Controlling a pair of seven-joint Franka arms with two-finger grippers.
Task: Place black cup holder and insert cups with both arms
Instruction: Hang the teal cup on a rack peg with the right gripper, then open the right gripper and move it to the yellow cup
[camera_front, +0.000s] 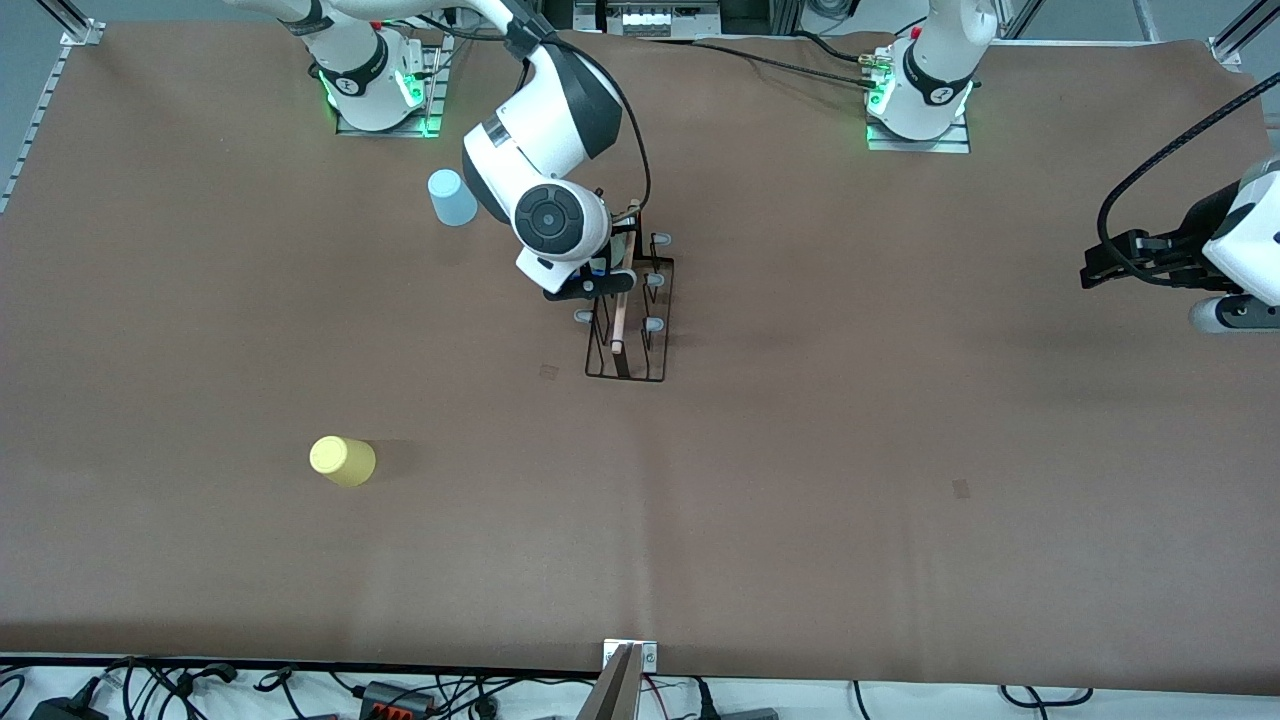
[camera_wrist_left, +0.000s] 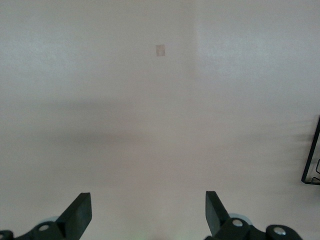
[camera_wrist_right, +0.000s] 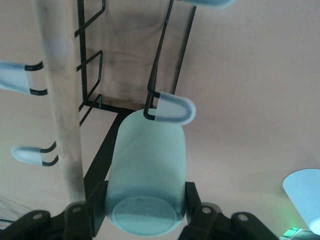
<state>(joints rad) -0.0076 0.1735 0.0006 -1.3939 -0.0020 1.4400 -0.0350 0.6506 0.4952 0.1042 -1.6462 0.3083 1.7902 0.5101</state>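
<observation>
Right wrist view shows the right gripper (camera_wrist_right: 145, 210) pinching a pale mint plastic cup (camera_wrist_right: 145, 175) beside the black wire cup holder's (camera_wrist_right: 165, 55) peg; the left gripper (camera_wrist_left: 147, 212) waits, fingers spread, over bare table (camera_wrist_left: 150, 125).

The mint cup (camera_wrist_right: 146, 185) in the right gripper (camera_wrist_right: 145, 210) looks like smooth plastic, beside thin black wire pegs (camera_wrist_right: 167, 107) and a pale wooden rod (camera_wrist_right: 60, 100).

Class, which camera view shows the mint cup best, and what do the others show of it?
The right wrist view: the mint cup fills it, gripped in the right tool beside a rack peg. In the front view the right arm hides it. The left wrist view misses it.
</observation>
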